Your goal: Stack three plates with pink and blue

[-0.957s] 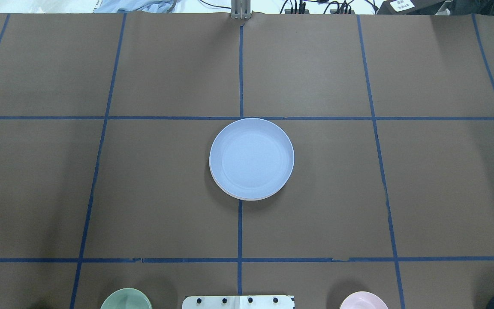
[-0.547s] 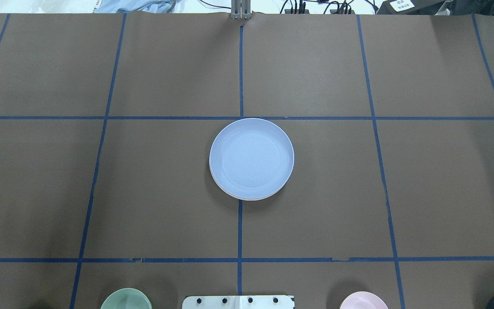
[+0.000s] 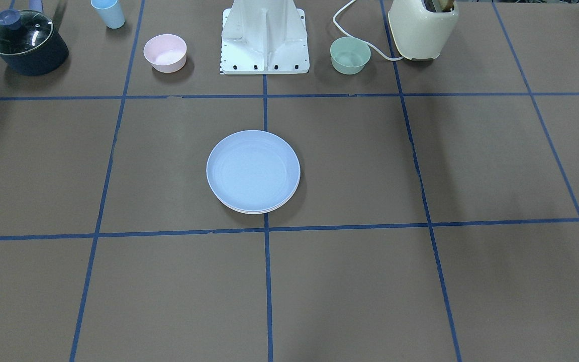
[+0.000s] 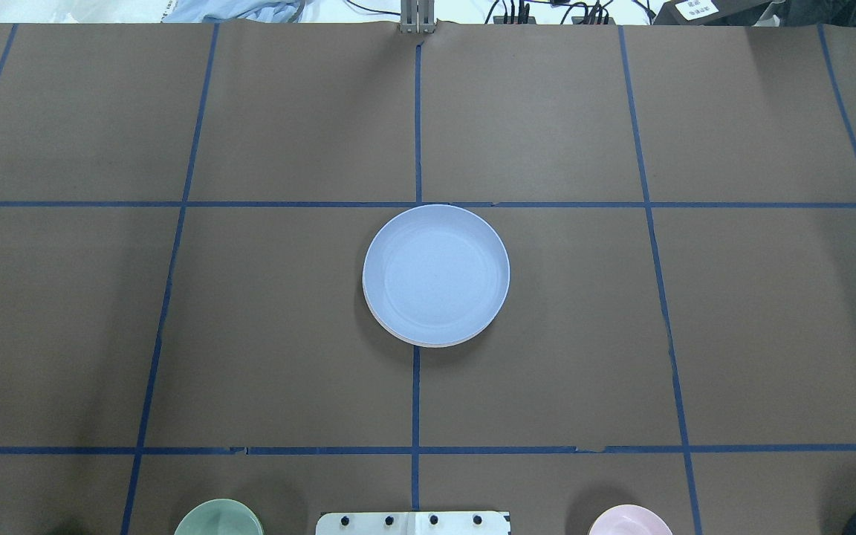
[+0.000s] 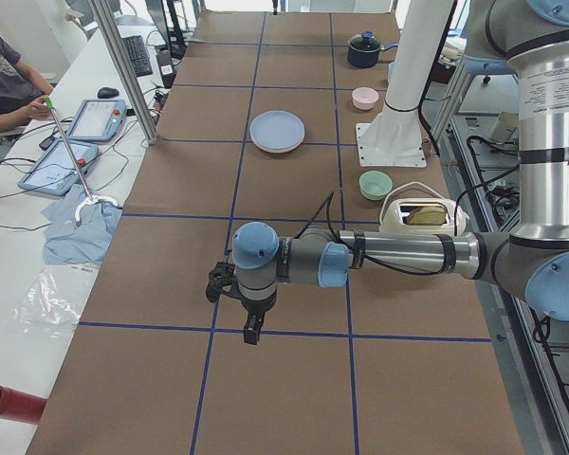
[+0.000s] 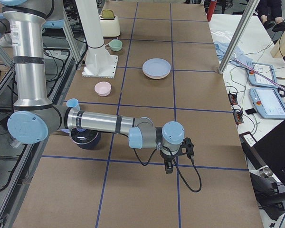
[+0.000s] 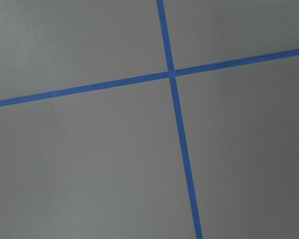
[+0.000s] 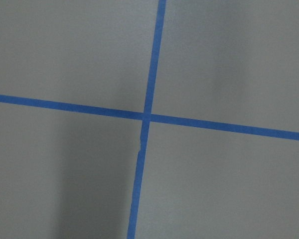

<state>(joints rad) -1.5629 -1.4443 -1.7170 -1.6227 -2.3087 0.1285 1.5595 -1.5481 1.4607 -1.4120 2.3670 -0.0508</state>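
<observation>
Brown paper crossed with blue tape lines (image 4: 415, 401) covered the table (image 4: 287, 334) you were watching. Nearest the robot, its white base mount (image 3: 264, 37) stood with a small green bowl (image 3: 350, 55) and a cream toaster (image 3: 422, 27) on its left side. A small pink bowl (image 3: 165, 53), a light blue cup (image 3: 108, 12) and a dark lidded pot (image 3: 25, 42) stood on its right.

Further out, at mid-table, the light blue round shallow plate (image 4: 435, 273) lay on top of the stack of plates (image 3: 257, 210), free of both arms. Only thin pale rims showed under it, so you could not tell their colours.

The left gripper (image 5: 252, 332) and right gripper (image 6: 168, 167) hung over bare paper near opposite table ends, well apart from the stack. Each wrist camera saw only a tape crossing. Whether their fingers were open or closed, you could not tell.
</observation>
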